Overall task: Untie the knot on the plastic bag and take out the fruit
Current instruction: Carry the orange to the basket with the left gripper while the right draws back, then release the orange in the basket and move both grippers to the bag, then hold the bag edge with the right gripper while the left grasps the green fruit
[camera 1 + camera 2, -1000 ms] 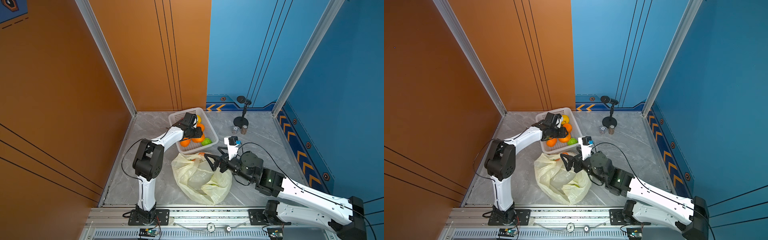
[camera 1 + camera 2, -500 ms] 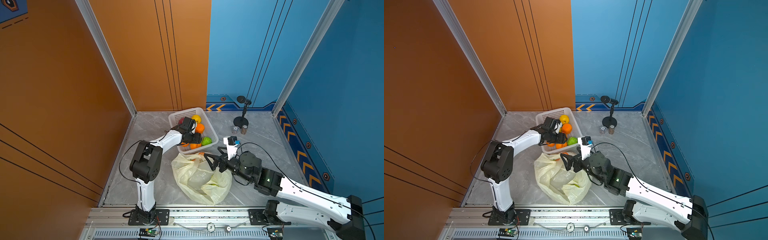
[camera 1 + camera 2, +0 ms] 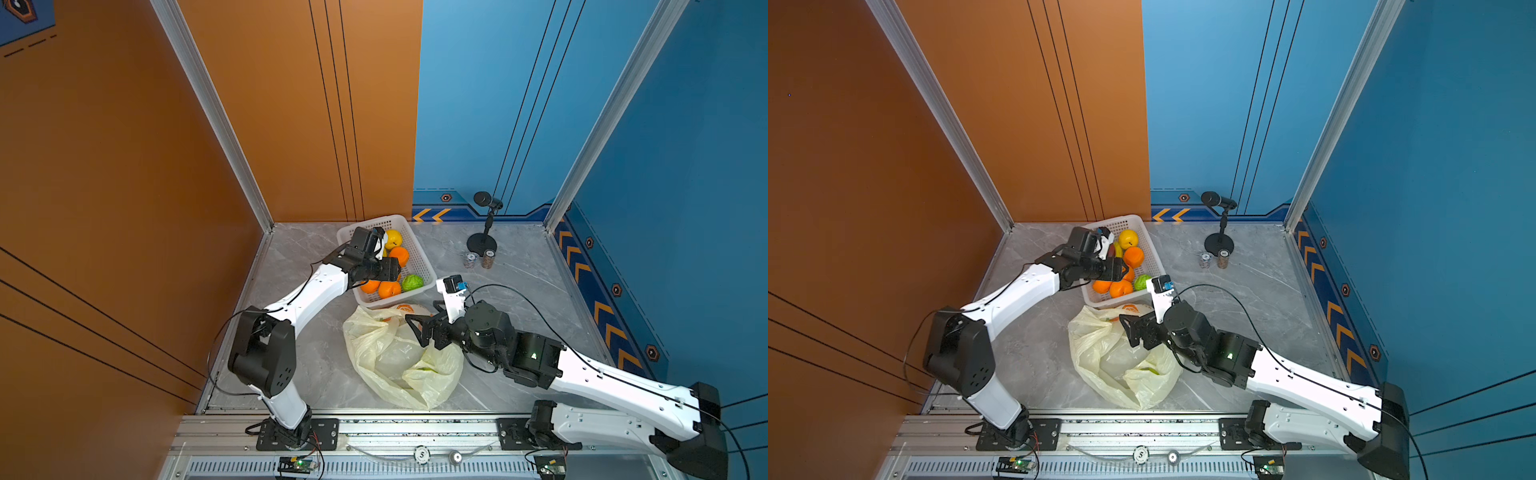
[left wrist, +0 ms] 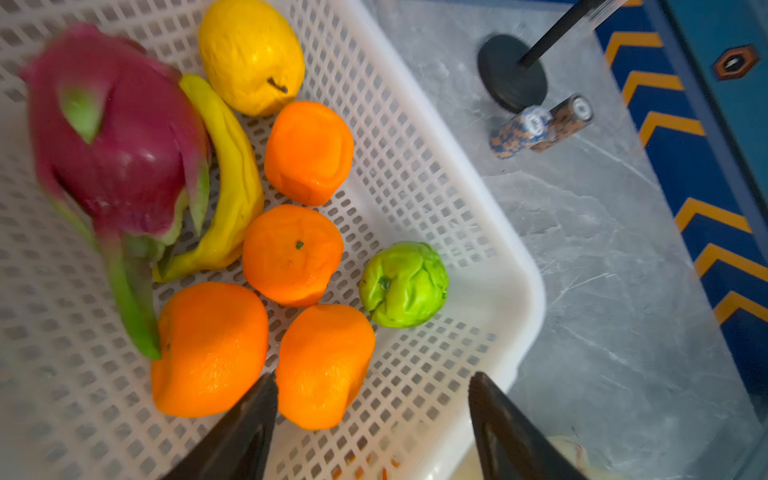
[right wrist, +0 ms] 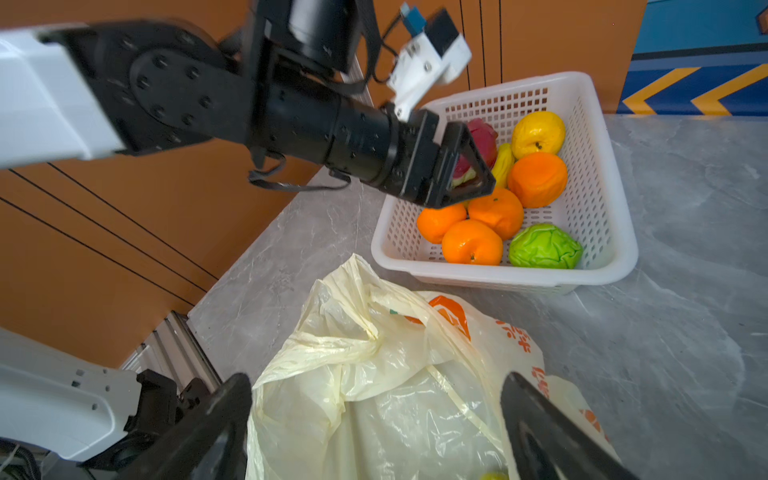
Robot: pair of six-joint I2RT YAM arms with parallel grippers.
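Citrus-printed and crinkled, the pale-yellow plastic bag (image 3: pixel 401 368) is lying slumped open just beside the white basket (image 4: pixel 525 286), a greenish fruit (image 5: pixel 492 475) showing inside. A magenta dragon fruit (image 4: pixel 118 141), four oranges (image 4: pixel 308 153), a yellow fruit (image 4: pixel 250 54) and a green fruit (image 4: pixel 404 284) are sitting in the basket.

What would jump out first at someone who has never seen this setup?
The white basket of bright fruit stands out, with a magenta dragon fruit beside the oranges. In front of it lies a crumpled pale-yellow bag, with the right gripper open just above it. The left gripper hangs open over the basket.
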